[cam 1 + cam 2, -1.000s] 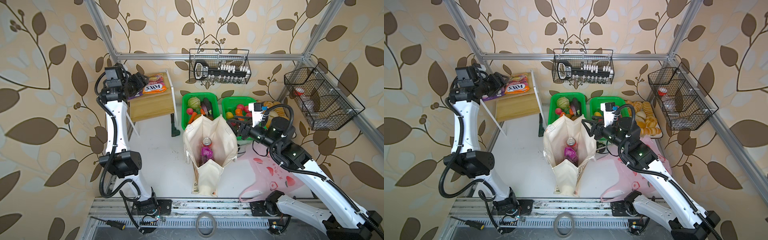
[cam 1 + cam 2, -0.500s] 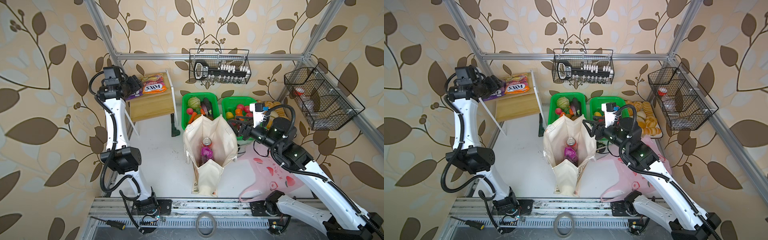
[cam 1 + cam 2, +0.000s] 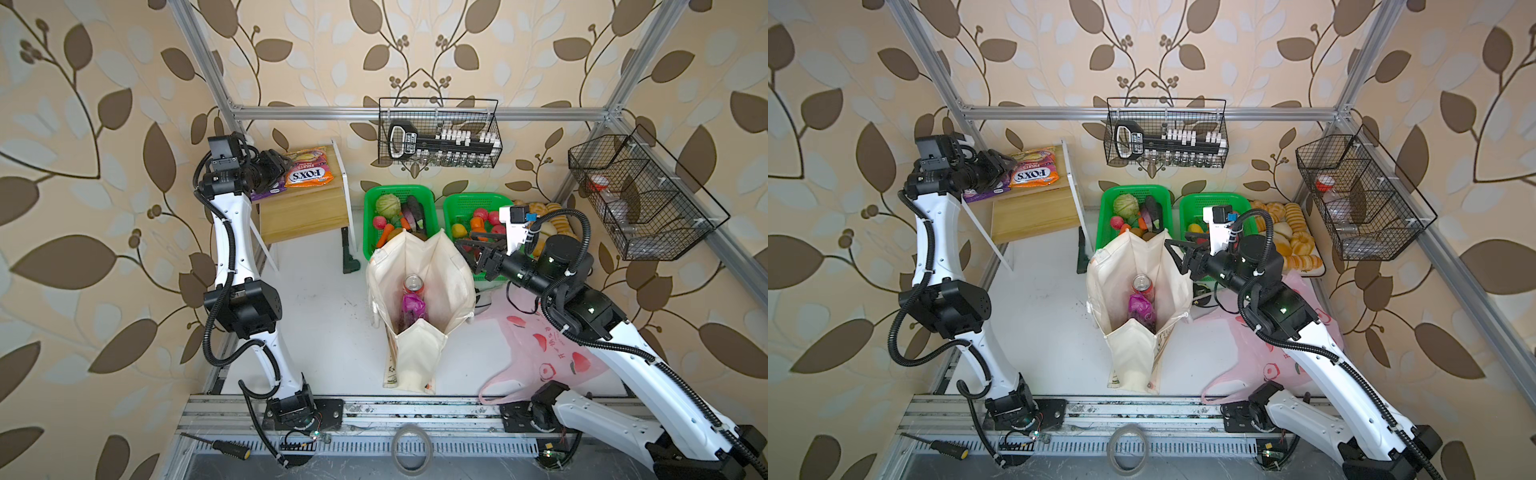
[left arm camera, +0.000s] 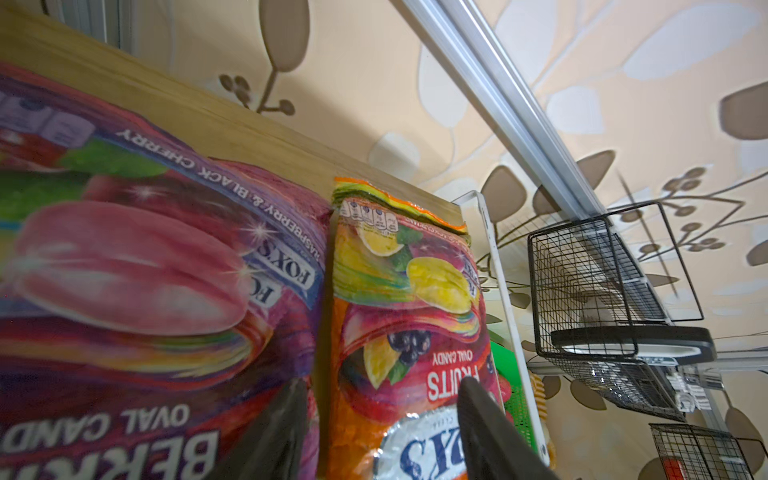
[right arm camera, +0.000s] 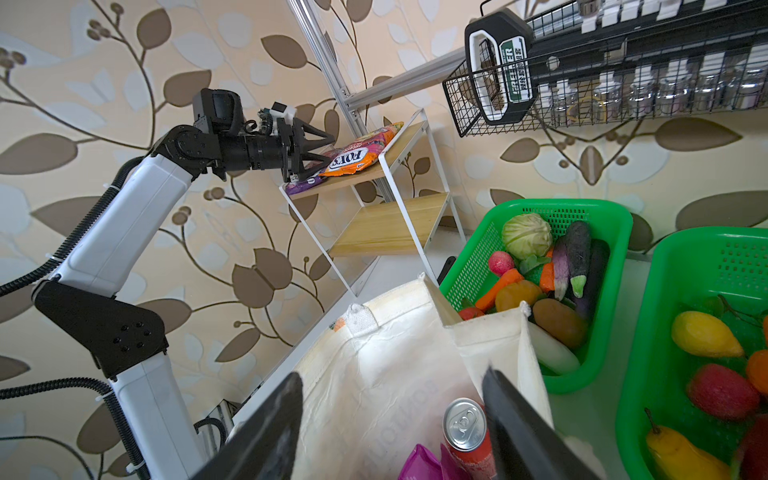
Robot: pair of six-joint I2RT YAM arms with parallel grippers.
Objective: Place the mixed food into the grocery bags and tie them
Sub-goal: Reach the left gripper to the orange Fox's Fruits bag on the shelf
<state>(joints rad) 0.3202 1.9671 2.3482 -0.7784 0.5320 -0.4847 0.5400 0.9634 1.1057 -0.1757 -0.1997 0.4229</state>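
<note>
Left gripper (image 4: 386, 432) sits at the upper left in both top views, level with the top board of the wooden shelf (image 3: 307, 216). Its jaws are partly spread and straddle one end of the orange FOX'S packet (image 4: 407, 332), which lies flat on the board. The wrist view cuts the fingers (image 4: 282, 432) off at its lower edge, so whether the pads press the wrapper cannot be told. Just beside it lies the purple FOX'S packet (image 4: 137, 270), blurred in the wrist view and mostly covered by the gripper in both top views (only a corner shows).

Right of the shelf, the green cabbage (image 3: 387, 204) rests at the back of the left green basket (image 3: 369, 232). A brown potato (image 5: 559, 322) lies at the front, by the rim of the cream canvas tote (image 3: 419, 353); a red round thing there is half hidden behind the cloth and cannot be named.

The tote stands at centre, mouth open. The red soda can (image 3: 413, 282) is upright inside, and the purple snack packet (image 3: 412, 307) touches it, its print unreadable.

Right gripper (image 5: 390, 436) hangs at the tote's right rim, jaws wide apart and empty; one finger overlaps the cloth, contact unclear. At lower right the pink peach-print bag (image 3: 540, 361) lies flat on the table (image 3: 324, 316), partly hidden under the right arm (image 3: 623, 353).
</note>
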